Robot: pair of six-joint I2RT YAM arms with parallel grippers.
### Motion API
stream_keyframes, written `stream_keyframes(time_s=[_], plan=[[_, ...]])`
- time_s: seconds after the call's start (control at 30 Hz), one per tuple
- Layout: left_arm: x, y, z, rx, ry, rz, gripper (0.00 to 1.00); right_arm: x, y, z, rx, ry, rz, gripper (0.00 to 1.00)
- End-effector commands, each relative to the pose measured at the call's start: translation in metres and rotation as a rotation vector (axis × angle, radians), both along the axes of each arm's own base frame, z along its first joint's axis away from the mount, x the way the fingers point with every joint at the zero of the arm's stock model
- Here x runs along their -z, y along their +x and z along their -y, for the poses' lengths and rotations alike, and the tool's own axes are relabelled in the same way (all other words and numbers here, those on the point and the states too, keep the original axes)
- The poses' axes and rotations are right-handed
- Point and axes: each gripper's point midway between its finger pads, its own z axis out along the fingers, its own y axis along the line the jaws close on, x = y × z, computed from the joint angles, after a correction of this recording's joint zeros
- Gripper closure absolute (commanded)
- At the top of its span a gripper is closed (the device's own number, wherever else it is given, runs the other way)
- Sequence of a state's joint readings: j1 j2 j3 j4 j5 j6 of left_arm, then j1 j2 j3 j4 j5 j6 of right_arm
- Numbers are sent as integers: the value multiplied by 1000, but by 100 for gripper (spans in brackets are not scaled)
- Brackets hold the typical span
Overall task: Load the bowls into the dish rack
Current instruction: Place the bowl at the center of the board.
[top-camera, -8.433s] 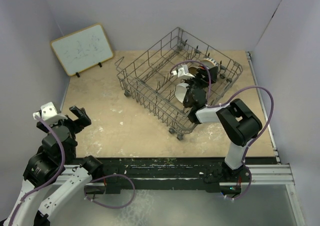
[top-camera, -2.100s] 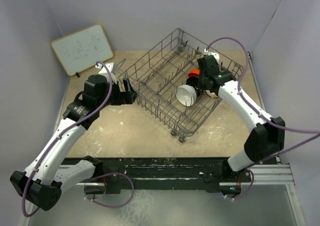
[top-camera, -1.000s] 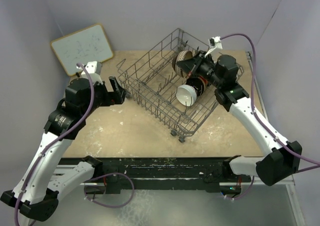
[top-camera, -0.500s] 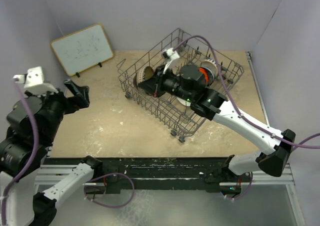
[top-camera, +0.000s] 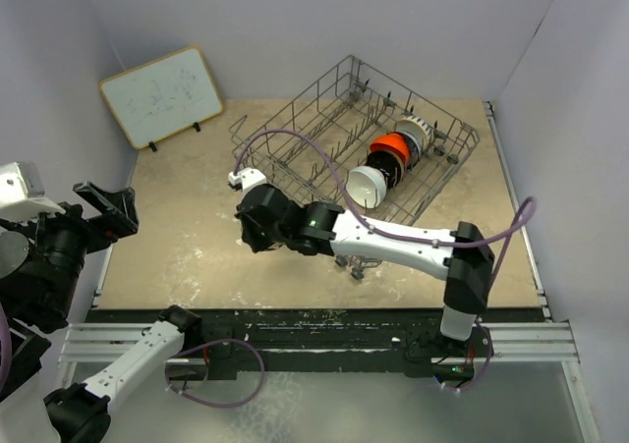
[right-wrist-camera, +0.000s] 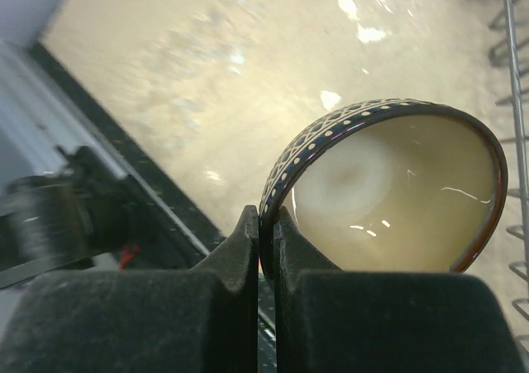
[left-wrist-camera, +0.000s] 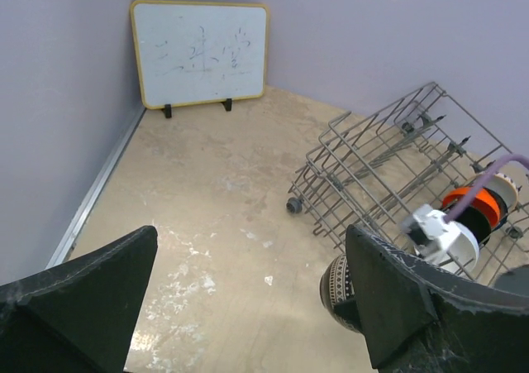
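The right gripper (right-wrist-camera: 266,224) is clamped on the rim of a patterned bowl (right-wrist-camera: 388,191), cream inside, with the opening turned sideways. In the top view it hangs over the table just outside the near-left side of the dish rack (top-camera: 305,143), which lies at about 1 o'clock from it. Five bowls (top-camera: 388,158) already stand on edge in a row along the rack's right side. The right arm is stretched low toward 9 o'clock. The left gripper (left-wrist-camera: 248,307) is spread wide, empty, well off at 9 o'clock.
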State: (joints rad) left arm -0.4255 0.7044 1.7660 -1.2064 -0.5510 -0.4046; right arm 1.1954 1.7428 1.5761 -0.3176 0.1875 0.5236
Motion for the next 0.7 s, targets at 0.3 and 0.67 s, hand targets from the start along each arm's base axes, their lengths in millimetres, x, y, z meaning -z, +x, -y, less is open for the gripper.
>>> stream_keyframes(time_s=[0.3,0.67], plan=[[10,-2,2,4,-13,-31,3,47,26,-21,84,-160,82,100],[19,3,5,11,-9,-52,3,84,25,-39,46,-230,57,94]])
